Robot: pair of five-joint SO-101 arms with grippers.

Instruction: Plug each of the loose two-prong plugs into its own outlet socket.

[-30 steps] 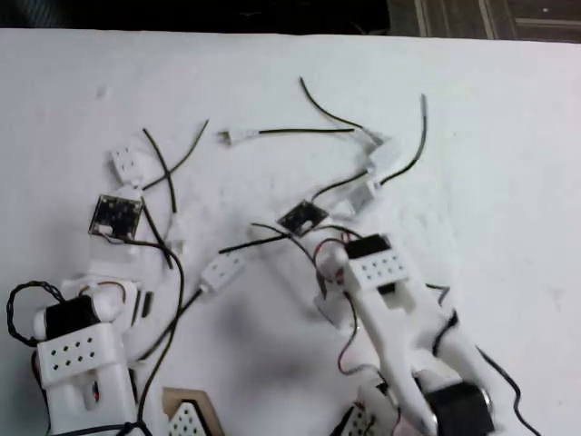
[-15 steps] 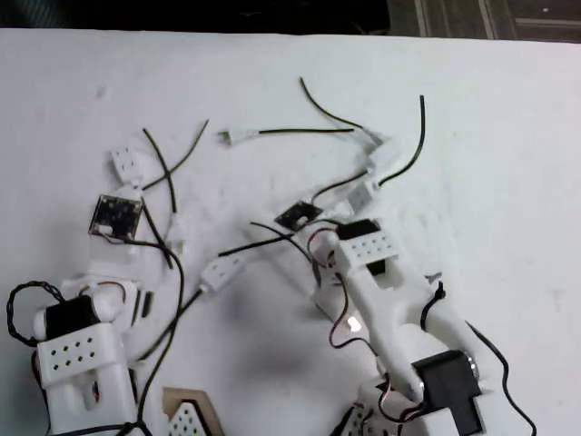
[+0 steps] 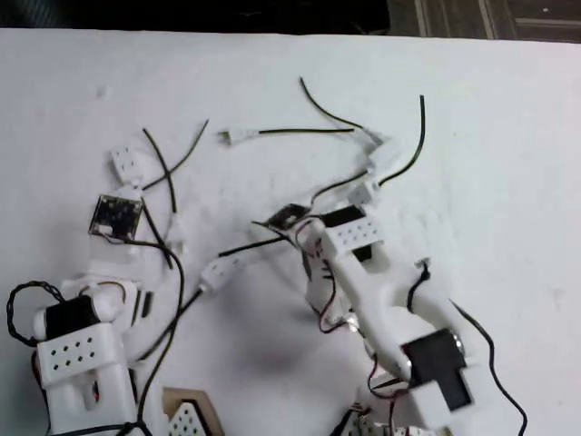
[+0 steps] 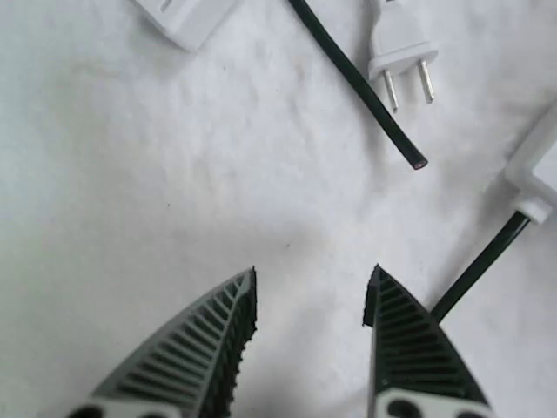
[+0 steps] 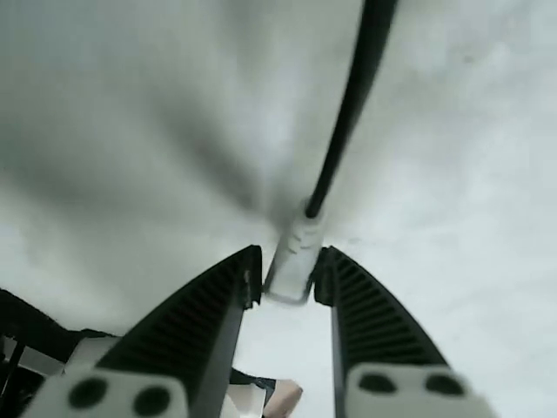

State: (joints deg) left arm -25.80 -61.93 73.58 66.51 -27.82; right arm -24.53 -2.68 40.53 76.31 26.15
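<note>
The right gripper (image 5: 287, 261) pinches a white connector (image 5: 294, 252) between its two fingers, which are closed to the width of that small body. The connector's long axis runs in line with the fingers. Its black cord (image 5: 348, 104) leads straight out beyond the tips, and whether it carries prongs cannot be told. In the high view the right arm (image 3: 381, 300) stretches from the near right toward the table's middle. Its wrist sits over a tangle of cords beside a small black board (image 3: 284, 218).

The left gripper (image 4: 309, 283) hangs over bare white table (image 4: 130, 174) at the near left, its fingers spread wide and touching nothing. Just beyond them lies a white two-prong plug (image 4: 403, 48), with its prongs pointing back toward the gripper. A white socket block (image 4: 183, 17) lies farther off.

Toward the far middle a loose plug (image 3: 227, 136) lies with its long axis left to right, prongs to the left and cord trailing right.
</note>
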